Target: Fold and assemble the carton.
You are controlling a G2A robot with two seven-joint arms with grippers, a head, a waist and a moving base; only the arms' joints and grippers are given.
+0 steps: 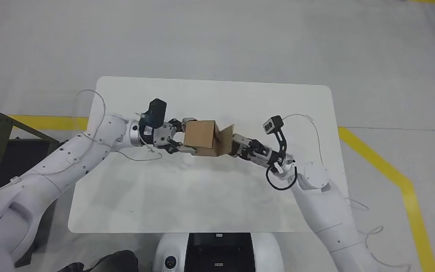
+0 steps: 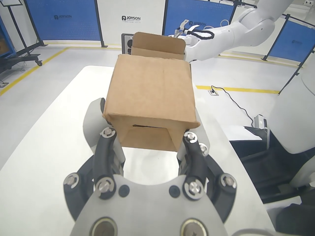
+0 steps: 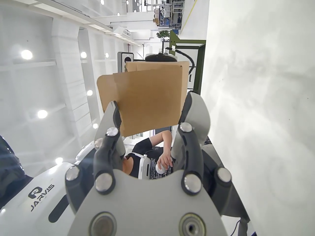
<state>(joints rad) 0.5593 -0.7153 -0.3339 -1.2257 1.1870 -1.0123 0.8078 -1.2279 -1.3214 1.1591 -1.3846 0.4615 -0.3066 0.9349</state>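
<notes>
A brown cardboard carton (image 1: 202, 134) is held over the middle of the white table (image 1: 204, 197), between my two grippers. My left gripper (image 1: 174, 136) is at its left end. In the left wrist view the left gripper (image 2: 147, 120) is shut on the carton (image 2: 152, 87), with a finger against each side wall of its open near end. My right gripper (image 1: 236, 145) is at the carton's right end, where a flap sticks out. The right gripper (image 3: 152, 104) is part open around that flap (image 3: 150, 99), fingers at its two edges. The carton's far flap (image 2: 157, 44) stands upright.
The table's front half and back strip (image 1: 217, 92) are bare. Thin cables loop from both arms, one (image 1: 139, 155) over the table by the left arm. Beyond the table's edges is grey floor with yellow tape (image 1: 380, 160).
</notes>
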